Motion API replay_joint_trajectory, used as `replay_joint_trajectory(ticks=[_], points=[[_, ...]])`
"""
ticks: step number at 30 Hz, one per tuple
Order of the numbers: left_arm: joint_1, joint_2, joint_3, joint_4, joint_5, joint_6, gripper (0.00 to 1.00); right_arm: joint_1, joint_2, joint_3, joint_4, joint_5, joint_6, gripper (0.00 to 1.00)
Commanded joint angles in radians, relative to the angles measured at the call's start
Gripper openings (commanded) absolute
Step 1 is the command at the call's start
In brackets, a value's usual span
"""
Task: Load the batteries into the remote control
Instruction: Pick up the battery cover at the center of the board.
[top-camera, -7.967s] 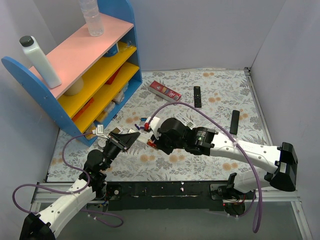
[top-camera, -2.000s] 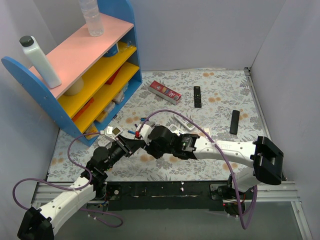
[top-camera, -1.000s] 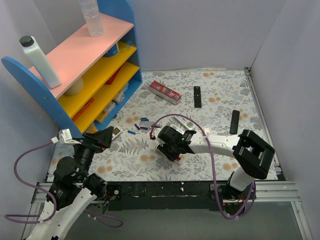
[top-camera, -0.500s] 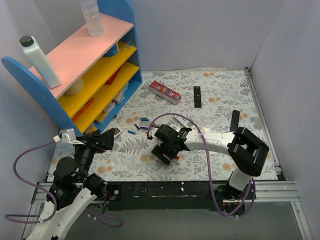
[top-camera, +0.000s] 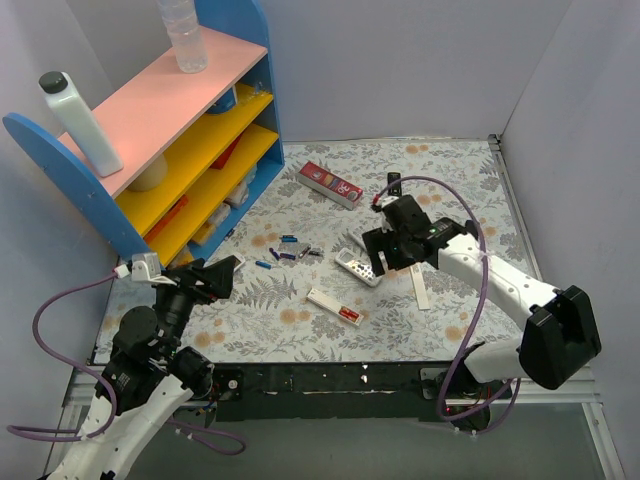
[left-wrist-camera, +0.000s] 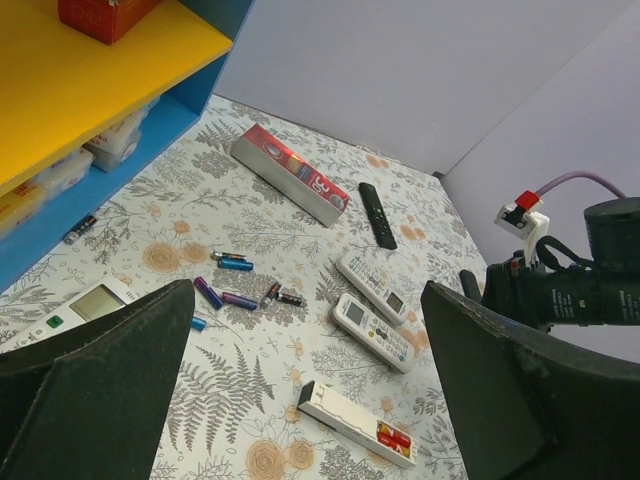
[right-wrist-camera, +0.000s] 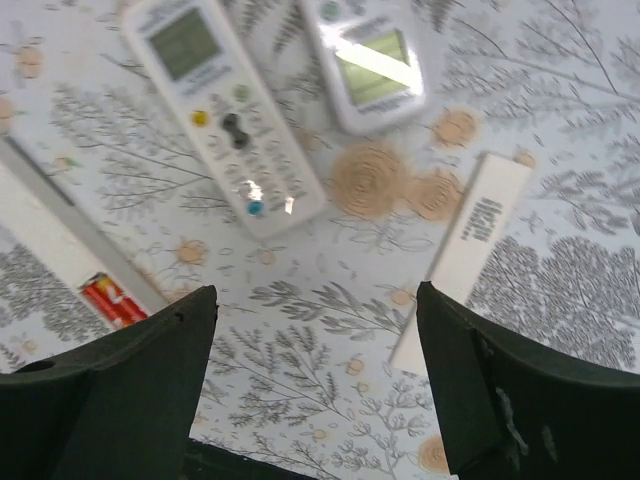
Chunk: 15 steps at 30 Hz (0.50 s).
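Your right gripper (right-wrist-camera: 315, 300) has pulled back from the remote (top-camera: 336, 306) and now hangs, jaws spread wide and empty, over two button remotes (right-wrist-camera: 225, 120). The remote lies just beside them (red cells (top-camera: 351, 316) in one end). Loose batteries (top-camera: 290, 250) sit further left. Your left gripper (left-wrist-camera: 305, 300) gapes too.

The left gripper (left-wrist-camera: 305, 300) shows its fingers wide apart at the lower corners; between them, low in the frame, the remote control (left-wrist-camera: 345, 420) lies with red batteries (left-wrist-camera: 392, 438) at its right end; two white remotes (left-wrist-camera: 372, 328) lie just above it; a red box (left-wrist-camera: 290, 172) sits at upper centre.
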Motion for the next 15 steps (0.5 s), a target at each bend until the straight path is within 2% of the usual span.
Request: replay_joint_trajectory(ticks=[1,6,11,15], points=[[-0.003,-0.006,-0.001,-0.004,0.016,0.020,0.98,-0.145,-0.012,-0.046,-0.085,0.044,0.017,0.86],[-0.001,-0.013,0.000,-0.008,0.007,0.018,0.98,-0.298,0.025,-0.074,-0.056,-0.001,-0.043,0.84],[-0.003,-0.021,0.000,-0.013,0.004,0.017,0.98,-0.331,0.117,-0.062,-0.041,-0.051,-0.058,0.79],[-0.001,-0.035,-0.001,-0.016,0.001,0.013,0.98,-0.357,0.174,-0.068,-0.012,-0.059,-0.067,0.70]])
